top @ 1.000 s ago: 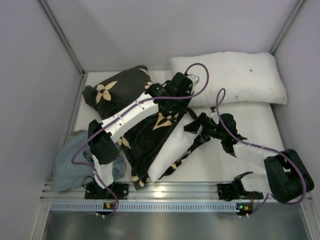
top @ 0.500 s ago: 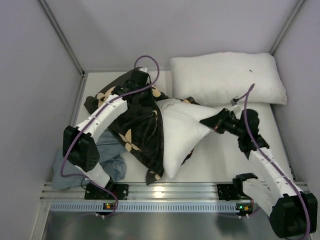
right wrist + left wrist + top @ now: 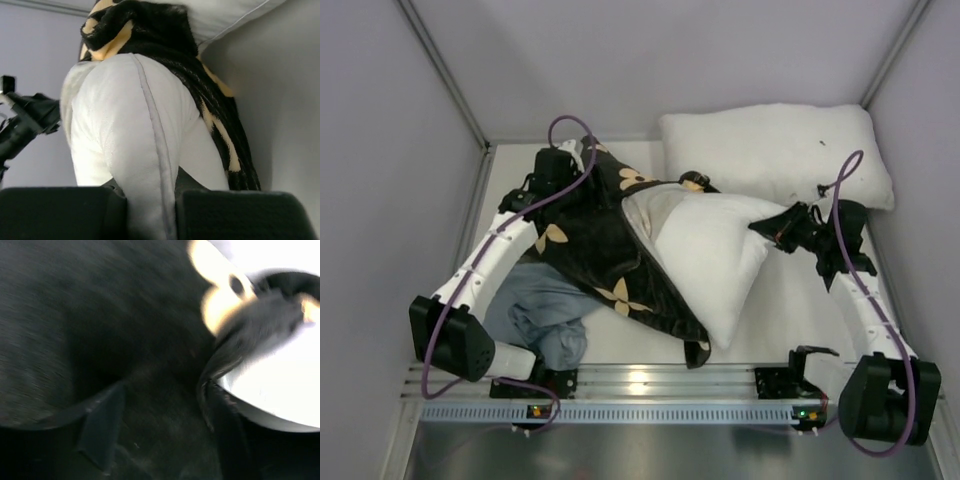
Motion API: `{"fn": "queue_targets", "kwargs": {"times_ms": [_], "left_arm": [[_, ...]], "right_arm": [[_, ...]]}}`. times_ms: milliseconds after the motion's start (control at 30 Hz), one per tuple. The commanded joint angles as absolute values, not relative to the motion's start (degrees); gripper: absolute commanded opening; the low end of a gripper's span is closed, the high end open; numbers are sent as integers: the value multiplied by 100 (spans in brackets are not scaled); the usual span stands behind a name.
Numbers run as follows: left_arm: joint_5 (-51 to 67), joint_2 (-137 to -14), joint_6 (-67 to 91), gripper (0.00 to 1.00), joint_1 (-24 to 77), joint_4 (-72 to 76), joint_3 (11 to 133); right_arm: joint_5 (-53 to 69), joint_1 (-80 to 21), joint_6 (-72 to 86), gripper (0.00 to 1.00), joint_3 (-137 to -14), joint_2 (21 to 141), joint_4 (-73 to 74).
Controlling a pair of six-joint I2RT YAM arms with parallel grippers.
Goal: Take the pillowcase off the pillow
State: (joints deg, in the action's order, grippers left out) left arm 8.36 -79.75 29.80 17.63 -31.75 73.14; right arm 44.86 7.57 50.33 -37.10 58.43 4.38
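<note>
Down at the lower left of the overhead view, a blue-grey cloth (image 3: 535, 315) lies crumpled on the tabletop (image 3: 790, 320). Just above it, the pillowcase (image 3: 590, 245) sprawls across centre-left, black with tan flowers. Its right edge lies over the left end of the pillow (image 3: 710, 250). The pillow is mostly bare, stretching from centre towards the right. At that right end the right pincer (image 3: 150, 195) is pressed together on a fold of the pillow's white fabric. The wrist view shows the seam pinched between its fingers. Upper left now: the left pincer (image 3: 162, 395) sits at the pillowcase's far edge, fingers spread over dark fabric, though that view is blurred. At the back right, a second white pillow (image 3: 770, 150) rests against the wall.
</note>
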Motion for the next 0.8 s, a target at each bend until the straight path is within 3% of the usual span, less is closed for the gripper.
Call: {"fn": "queue_targets", "kwargs": {"times_ms": [0, 67, 100, 167, 200, 367, 433, 467, 767], "left_arm": [[1100, -7691, 2515, 75, 2493, -3340, 7330], [845, -7577, 2496, 85, 3212, -3506, 7549], [678, -7550, 2531, 85, 3443, -3542, 7602], [563, -7410, 2706, 86, 3961, -3568, 7550], [484, -7366, 2785, 87, 4120, -3577, 7489], [237, -6769, 3085, 87, 4904, -3568, 6716], [281, -6436, 3172, 89, 5079, -3560, 6487], [325, -6329, 3208, 97, 5106, -3560, 6286], [677, -6722, 3339, 99, 5641, -2972, 5757]], "right_arm": [[3368, 442, 4519, 0, -4464, 5967, 395], [3147, 168, 4360, 1, -4849, 6432, 448], [3173, -77, 4185, 31, -5008, 6608, 413], [3164, -429, 3895, 74, -5490, 7118, 518], [3086, -500, 3789, 79, -5641, 7302, 797], [2532, -624, 3498, 99, -5468, 6944, 967], [2575, -615, 3297, 99, -5318, 6628, 1176], [2619, -615, 3218, 99, -5152, 6505, 1265], [2953, -923, 3366, 99, -3877, 4826, 1986]]}}
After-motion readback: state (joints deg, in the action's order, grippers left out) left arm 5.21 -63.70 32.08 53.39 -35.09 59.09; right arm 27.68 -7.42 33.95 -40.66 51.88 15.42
